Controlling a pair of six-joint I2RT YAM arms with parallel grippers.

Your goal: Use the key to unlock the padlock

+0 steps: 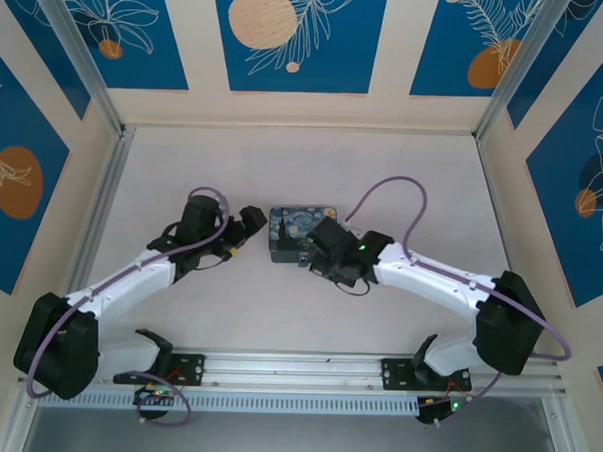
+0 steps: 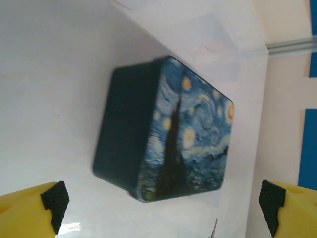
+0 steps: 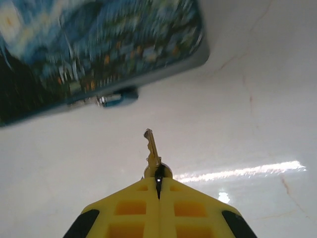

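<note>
Right claw (image 3: pixel 158 184), arm reaching leftward and low over the tabletop (image 3: pixel 257 89), pinching the key (image 3: pixel 151 148) by its head, blade pointing toward the padlock (image 3: pixel 119 98) at the edge of the Starry-Night tin (image 3: pixel 99 44), not touching; left claw (image 2: pixel 162 214) spread wide, facing the tin's side.

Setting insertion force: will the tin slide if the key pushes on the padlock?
Likely slides: the tin sits free on a glossy table, left tool open and not touching it. Low and flat, so tipping seems unlikely.
</note>
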